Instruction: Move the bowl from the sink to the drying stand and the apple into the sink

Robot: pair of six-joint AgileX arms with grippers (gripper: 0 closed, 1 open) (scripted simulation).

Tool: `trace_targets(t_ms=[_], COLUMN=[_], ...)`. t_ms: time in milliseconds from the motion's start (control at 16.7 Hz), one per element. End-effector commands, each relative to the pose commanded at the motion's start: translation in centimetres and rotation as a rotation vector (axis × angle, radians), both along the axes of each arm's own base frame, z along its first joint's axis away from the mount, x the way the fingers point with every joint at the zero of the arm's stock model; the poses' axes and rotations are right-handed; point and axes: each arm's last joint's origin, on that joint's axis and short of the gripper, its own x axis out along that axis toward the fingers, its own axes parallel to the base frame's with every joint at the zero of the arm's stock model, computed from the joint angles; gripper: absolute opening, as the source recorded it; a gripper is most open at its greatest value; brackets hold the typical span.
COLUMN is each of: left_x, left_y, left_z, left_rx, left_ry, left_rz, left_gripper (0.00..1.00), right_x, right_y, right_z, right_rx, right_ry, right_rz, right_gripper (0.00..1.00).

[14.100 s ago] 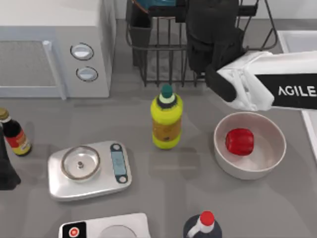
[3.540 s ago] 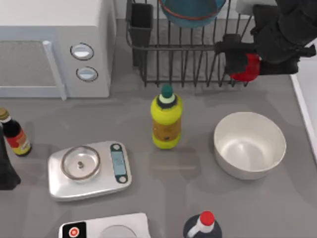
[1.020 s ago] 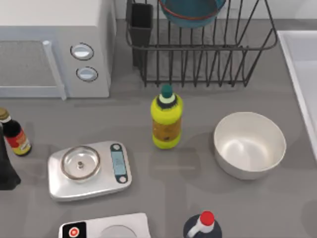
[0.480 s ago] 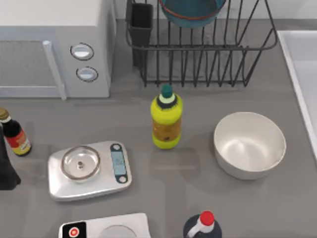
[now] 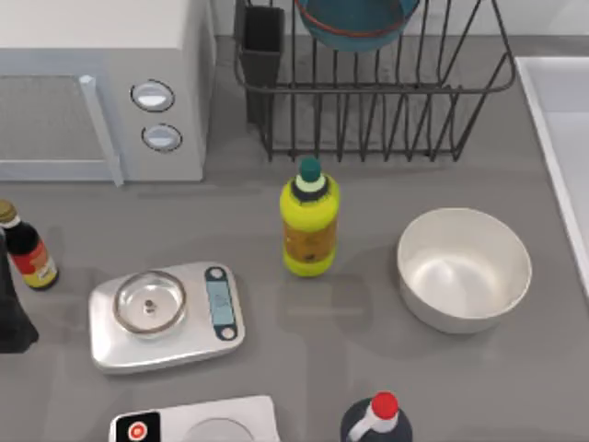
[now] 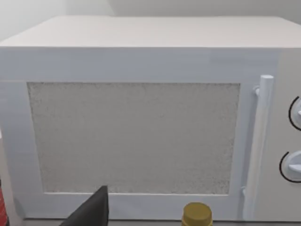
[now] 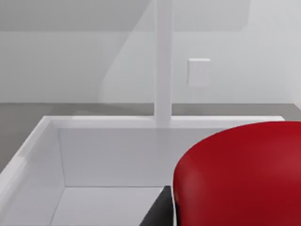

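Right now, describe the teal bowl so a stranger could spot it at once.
Find the black wire drying stand at the table's back, right of the white microwave. The bowl sits among its upright bars. It is teal-blue with a thin reddish band, unlike the plain white bowl nearer the front.

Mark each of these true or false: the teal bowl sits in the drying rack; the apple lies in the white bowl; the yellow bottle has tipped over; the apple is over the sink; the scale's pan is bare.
1. The teal bowl sits in the drying rack. True.
2. The apple lies in the white bowl. False: that bowl holds nothing.
3. The yellow bottle has tipped over. False: it stands upright.
4. The apple is over the sink. True, going by the right wrist view.
5. The scale has a bare pan. True.
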Motion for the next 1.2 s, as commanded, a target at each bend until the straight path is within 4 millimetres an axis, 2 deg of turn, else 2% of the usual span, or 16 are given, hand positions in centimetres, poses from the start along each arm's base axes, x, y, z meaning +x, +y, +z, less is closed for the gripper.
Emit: trace_targets(t_ms=[540,1200], left_x=[0.00,0.00], left_y=[0.00,0.00], left_z=[0.00,0.00], left_rx=[0.000,0.000], left_ry=[0.000,0.000], left_rz=[0.000,0.000], left_gripper=[1.00,1.00], right_x=[0.00,0.05], right_y=[0.00,0.08], right_z=[0.00,0.16], right_rx=[0.000,-0.002], right_ry=[0.000,-0.001], right_rz=[0.000,-0.001], right_gripper=[0.98,1.00])
